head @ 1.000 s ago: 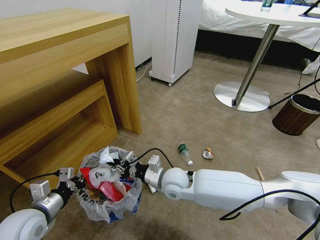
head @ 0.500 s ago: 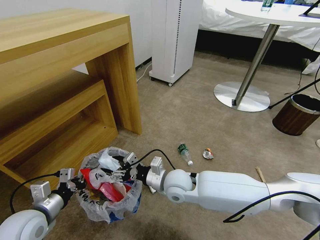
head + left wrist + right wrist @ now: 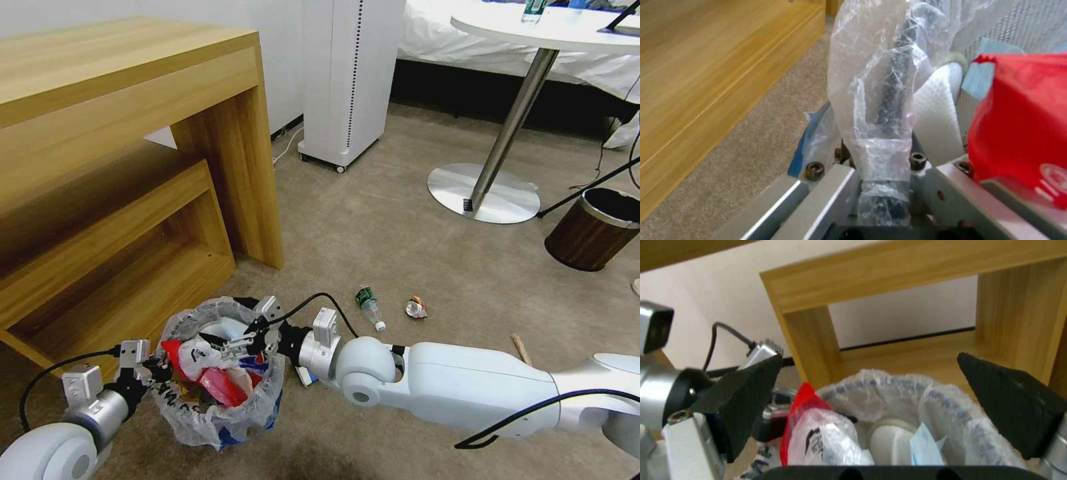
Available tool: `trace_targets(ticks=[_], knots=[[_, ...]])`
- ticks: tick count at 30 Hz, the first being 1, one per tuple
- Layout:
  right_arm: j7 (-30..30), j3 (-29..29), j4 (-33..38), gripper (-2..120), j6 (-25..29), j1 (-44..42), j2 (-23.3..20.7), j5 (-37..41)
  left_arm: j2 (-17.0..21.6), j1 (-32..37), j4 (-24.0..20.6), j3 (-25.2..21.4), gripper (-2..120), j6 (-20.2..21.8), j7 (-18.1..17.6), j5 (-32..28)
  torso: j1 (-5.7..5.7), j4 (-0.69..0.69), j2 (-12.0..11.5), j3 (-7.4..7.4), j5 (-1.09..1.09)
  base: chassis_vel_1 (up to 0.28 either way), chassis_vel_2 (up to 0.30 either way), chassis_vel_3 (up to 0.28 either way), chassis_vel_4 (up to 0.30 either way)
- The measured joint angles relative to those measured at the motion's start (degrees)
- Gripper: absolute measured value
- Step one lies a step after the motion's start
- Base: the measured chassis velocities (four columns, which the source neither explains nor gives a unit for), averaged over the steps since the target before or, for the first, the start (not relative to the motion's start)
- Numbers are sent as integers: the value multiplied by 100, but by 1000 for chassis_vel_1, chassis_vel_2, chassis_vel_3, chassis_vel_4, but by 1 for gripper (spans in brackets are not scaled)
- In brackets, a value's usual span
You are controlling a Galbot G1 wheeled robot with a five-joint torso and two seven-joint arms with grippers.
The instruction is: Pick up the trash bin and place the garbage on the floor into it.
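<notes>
The trash bin, lined with a crinkly white bag, sits on the carpet, full of red and white garbage. My left gripper is shut on its near-left rim; the left wrist view shows the bag-wrapped rim clamped in the left gripper. Over the bin's right side my right gripper is open and holds nothing. In the right wrist view its black pads spread wide above the bin. A green-label bottle, a crushed can and a wooden stick lie on the floor.
A wooden desk with a lower shelf stands close on the left. Farther back are a white unit on casters and a round table's metal foot. A brown wood-grain bin stands at the right.
The white piece in my right gripper has dropped into the bin. The right gripper has opened and drawn back slightly to the right. The left gripper has kept its hold.
</notes>
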Motion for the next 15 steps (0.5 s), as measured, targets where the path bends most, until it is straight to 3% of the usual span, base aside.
trace_targets(ticks=[7,10,13,15], knots=[[62,556,133,100,-30,-204,-162,25,0,19,-1,-16,0,0,0,1,0,0,0,0,0,0,0,0,0],[104,1051,175,100,-134,-438,-299,49,9,27,-4,-25,0,0,0,-3,0,1,0,0,0,0,0,0,0],[302,1994,302,100,-440,-1084,-681,131,50,21,-4,-31,0,0,0,-16,0,-1,0,0,1,0,0,0,0],[382,2193,336,100,-465,-1232,-802,131,59,17,-3,-31,0,-1,-1,-19,0,-1,0,0,1,0,0,0,0]])
